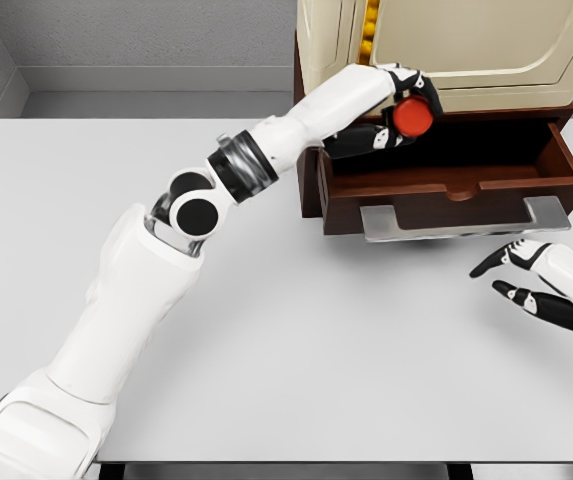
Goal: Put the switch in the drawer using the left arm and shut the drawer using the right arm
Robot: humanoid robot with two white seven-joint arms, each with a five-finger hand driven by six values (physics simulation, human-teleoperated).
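The left robot hand (398, 108) is clenched around the switch (412, 117), a small thing with a round red face, and holds it over the left end of the open drawer (446, 185), above the cavity rather than down inside it; the switch looks not yet set on the drawer floor, so the placing step seems close to its end but not done. The left arm reaches diagonally from the near left corner of the tabletop (296, 340) up to the far right edge, where the dark brown cabinet (311, 190) stands, because the drawer opens toward the robot and its mouth can only be entered from above and in front. The drawer is pulled well out, its grey handle (466, 219) jutting over the tabletop, which leaves room for the hand to lower its load. A cream box (446, 40) sits on top of the cabinet, just behind the hand, so the hand has little room overhead. The right robot hand (531, 275) waits low near the right edge of the tabletop, fingers spread and grasping nothing, just in front of the handle and apart from it, likely parked there so it can push the drawer shut once the left arm is clear
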